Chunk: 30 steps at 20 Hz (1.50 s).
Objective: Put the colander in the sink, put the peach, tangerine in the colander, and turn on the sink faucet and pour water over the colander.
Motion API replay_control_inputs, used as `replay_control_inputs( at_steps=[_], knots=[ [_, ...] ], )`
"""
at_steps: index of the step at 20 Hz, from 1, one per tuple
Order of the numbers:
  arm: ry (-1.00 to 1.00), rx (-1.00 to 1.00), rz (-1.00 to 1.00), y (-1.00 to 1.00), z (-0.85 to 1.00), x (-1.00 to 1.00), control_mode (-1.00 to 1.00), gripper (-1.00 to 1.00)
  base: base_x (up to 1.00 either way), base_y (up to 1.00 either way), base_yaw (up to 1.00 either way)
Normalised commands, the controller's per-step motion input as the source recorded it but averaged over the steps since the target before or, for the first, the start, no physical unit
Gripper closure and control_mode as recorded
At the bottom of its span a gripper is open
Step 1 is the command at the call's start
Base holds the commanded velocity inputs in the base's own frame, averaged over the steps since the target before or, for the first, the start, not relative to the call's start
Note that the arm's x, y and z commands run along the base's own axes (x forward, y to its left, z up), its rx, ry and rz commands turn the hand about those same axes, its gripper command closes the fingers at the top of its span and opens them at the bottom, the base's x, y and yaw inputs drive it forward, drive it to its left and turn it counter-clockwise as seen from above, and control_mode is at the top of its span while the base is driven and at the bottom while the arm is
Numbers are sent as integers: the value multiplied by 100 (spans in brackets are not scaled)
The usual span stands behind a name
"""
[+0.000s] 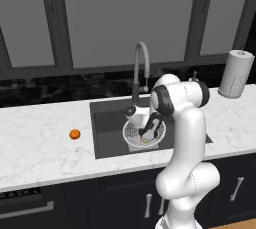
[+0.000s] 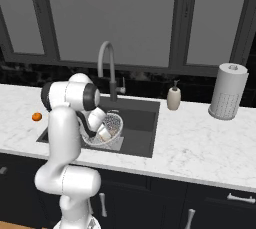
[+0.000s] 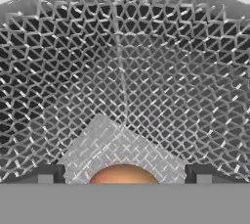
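You had a white marble counter (image 1: pixel 40 138) with grey veining as the carrying surface, running along a dark backsplash. Set into it, directly under the arm's tool, was the dark grey rectangular sink (image 1: pixel 107 123). On the sink floor, right beneath the tool, sat the round white-grey mesh colander (image 1: pixel 132 133). Well off to the tool's left, alone on the bare marble, lay the small bright orange tangerine (image 1: pixel 74 134). To the tool's right, at the sink's far corner, stood a small beige soap dispenser (image 2: pixel 174 98). Farther right still, near the backsplash, stood an upright white paper-towel roll (image 2: pixel 228 91).
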Motion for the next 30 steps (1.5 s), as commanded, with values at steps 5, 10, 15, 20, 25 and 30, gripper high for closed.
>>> replay_control_inputs(
  at_steps=[5,10,15,20,25,30],
  knots=[
    [1,1,8,0,35,-35,-100,-100,0,0,0],
    [29,0,13,0,18,-19,-100,-100,0,0,0],
    [20,11,12,-7,1,-5,-100,-100,0,0,0],
    [0,14,13,0,18,-2,-100,-100,0,0,0],
    [-4,2,18,25,63,-18,-100,-100,0,0,0],
    [0,0,15,52,79,-17,-100,-100,0,0,0]
  ],
)
